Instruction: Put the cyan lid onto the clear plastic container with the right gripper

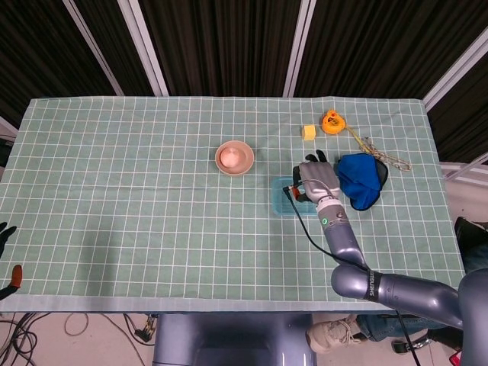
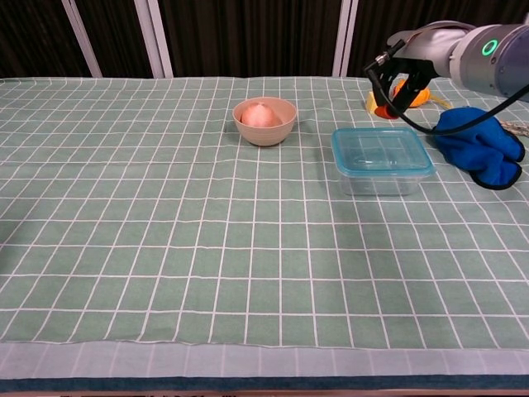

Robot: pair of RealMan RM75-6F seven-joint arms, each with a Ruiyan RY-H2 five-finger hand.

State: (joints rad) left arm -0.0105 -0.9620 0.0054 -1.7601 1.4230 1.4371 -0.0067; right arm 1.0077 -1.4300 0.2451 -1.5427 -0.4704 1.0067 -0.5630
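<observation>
The clear plastic container (image 2: 382, 162) stands on the green checked tablecloth (image 2: 165, 231) with the cyan lid (image 2: 381, 150) lying flat on its rim, all four cyan edges lining up with the box below. The right hand (image 2: 402, 74) hangs in the air above and just behind the container's far edge, apart from the lid; in the head view the same hand (image 1: 318, 179) overlaps the container's right half. Its fingers are curled inward with nothing between them. A black cable (image 2: 413, 121) loops down from the wrist toward the container's far right corner.

To the right of the container, just beside it, lies a crumpled blue cloth (image 2: 480, 146). Behind the container sit a small yellow block (image 1: 309, 133) and an orange tape measure (image 1: 332, 121), near the cloth's far edge. Left of the container, well apart, a tan bowl (image 2: 264, 121) holds a pale pink lump (image 2: 259, 114). Wide bare cloth runs from the container's left and near sides to the table edges.

Far left of the container, at the tablecloth's near corner, only dark fingertips and the orange thumb tip of the left hand (image 1: 8, 230) show, spread apart.
</observation>
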